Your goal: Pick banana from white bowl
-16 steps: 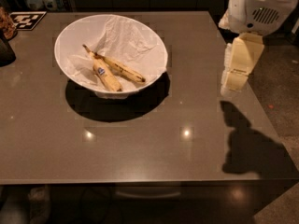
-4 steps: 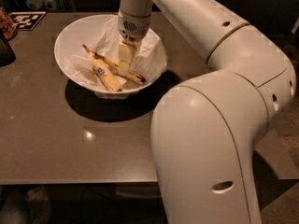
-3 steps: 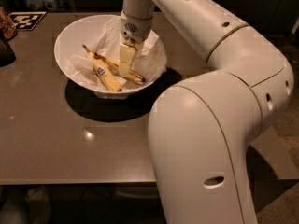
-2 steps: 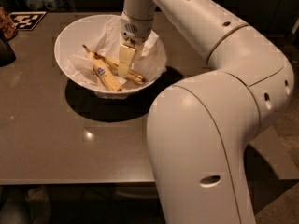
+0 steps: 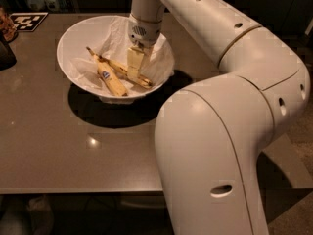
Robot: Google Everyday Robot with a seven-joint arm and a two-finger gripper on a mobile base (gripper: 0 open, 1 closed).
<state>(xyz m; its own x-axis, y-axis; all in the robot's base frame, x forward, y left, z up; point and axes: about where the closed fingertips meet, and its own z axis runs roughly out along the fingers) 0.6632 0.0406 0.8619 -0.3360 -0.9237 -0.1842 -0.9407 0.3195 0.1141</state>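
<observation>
The white bowl (image 5: 68,35) stands on the brown table at the back left, lined with crumpled white paper. Two bananas lie in it. The slim speckled banana (image 5: 110,64) runs from upper left to lower right. The shorter banana with a blue sticker (image 5: 112,81) lies just in front of it. My gripper (image 5: 135,72) reaches down into the bowl from above and sits right over the slim banana's right half, hiding that part. My arm fills the right side of the view.
A dark object (image 5: 6,53) stands at the table's left edge. A black-and-white marker card (image 5: 28,20) lies at the back left corner. The table's front edge runs along the bottom of the view.
The arm has swung from the table's right edge to over the bowl, and the gripper has come down onto the slim banana. In the last second it has barely moved.
</observation>
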